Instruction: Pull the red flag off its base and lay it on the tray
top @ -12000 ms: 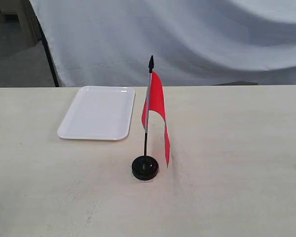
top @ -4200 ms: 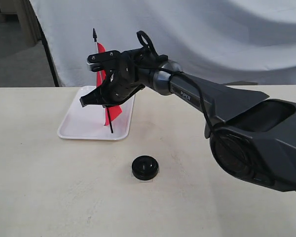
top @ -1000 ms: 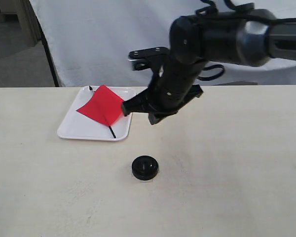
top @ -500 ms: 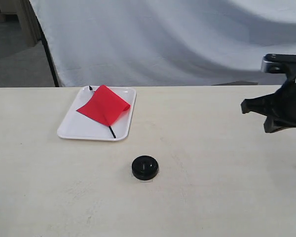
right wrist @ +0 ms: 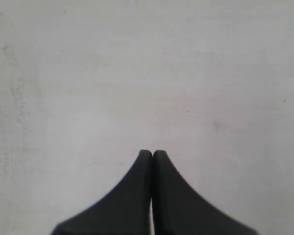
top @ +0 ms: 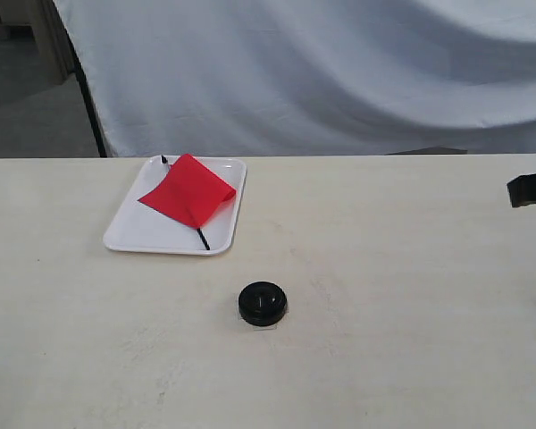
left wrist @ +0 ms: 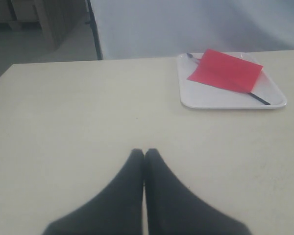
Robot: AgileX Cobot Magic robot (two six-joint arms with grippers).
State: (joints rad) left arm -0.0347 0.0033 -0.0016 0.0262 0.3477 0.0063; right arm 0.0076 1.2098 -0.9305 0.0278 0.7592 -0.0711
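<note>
The red flag lies flat on the white tray at the back left of the table, its black stick slanting across the tray. The left wrist view also has the red flag and the tray. The round black base stands alone on the table in front of the tray, its hole bare. My right gripper is shut on nothing over bare table; only a bit of it shows at the exterior view's right edge. My left gripper is shut and holds nothing, far from the tray.
A white cloth backdrop hangs behind the table's far edge. A dark pole stands at the back left. The pale tabletop stretches wide around the base.
The right arm has drawn back from near the tray to the right edge of the exterior view. The flag, tray and base have stayed still over the last second.
</note>
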